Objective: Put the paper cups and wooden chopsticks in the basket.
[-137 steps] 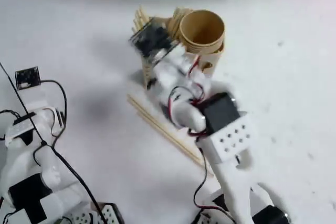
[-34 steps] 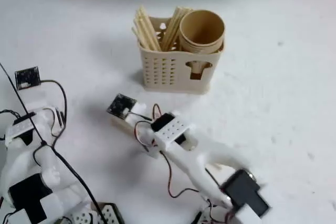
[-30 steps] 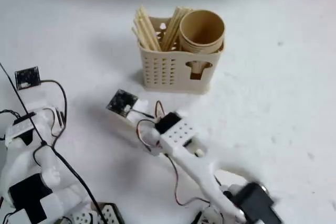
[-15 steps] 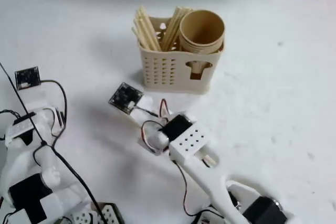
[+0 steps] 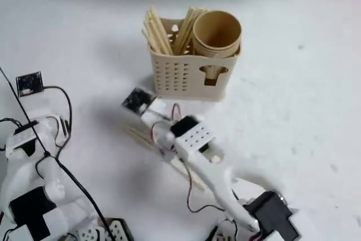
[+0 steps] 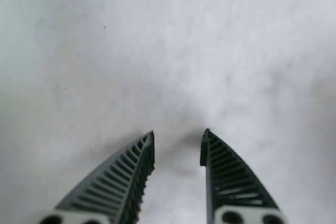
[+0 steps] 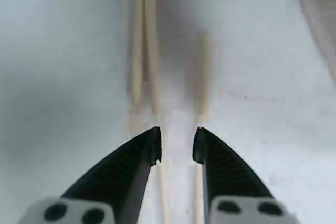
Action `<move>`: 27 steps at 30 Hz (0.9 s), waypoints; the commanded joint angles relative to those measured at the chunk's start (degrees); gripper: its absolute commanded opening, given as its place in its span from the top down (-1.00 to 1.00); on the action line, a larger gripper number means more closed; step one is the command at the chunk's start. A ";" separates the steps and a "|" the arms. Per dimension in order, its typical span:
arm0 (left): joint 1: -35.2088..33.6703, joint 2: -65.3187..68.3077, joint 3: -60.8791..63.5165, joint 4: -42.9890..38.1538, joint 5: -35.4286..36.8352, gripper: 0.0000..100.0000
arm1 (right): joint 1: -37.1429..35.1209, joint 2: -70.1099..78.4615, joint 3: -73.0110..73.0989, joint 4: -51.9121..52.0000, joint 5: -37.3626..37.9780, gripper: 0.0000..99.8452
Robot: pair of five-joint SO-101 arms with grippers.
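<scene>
The cream basket (image 5: 186, 77) stands at the back middle of the table. Stacked paper cups (image 5: 217, 31) and a bundle of wooden chopsticks (image 5: 159, 29) stand upright in it. In front of it, loose chopsticks (image 5: 135, 135) lie on the white table, partly hidden under my right arm (image 5: 189, 136). My right gripper (image 7: 176, 145) hangs open just above these chopsticks (image 7: 148, 51), which run lengthwise beneath and beyond its fingers. My left gripper (image 6: 177, 140) is open over bare table, holding nothing.
My left arm (image 5: 28, 156) rests at the near left corner with its cables. A rounded grey edge (image 7: 320, 19) shows at the side of the right wrist view. White table (image 5: 293, 83) stretches to the right of the basket.
My right arm left the basket and came down over the loose chopsticks. In the last second its wrist shifted slightly toward the basket, and chopstick ends moved out into view on the left. The left arm stayed still.
</scene>
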 commanded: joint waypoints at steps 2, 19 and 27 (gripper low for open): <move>-0.66 -0.40 -0.09 -0.62 0.62 0.69 | 4.97 -0.13 -2.99 -1.80 3.69 0.77; -0.66 -0.40 -0.09 -0.62 0.62 0.69 | 5.58 14.73 -3.87 -7.25 6.68 0.78; -0.75 -0.40 -0.09 -0.62 0.62 0.69 | 5.14 14.20 -5.63 -3.38 6.33 0.97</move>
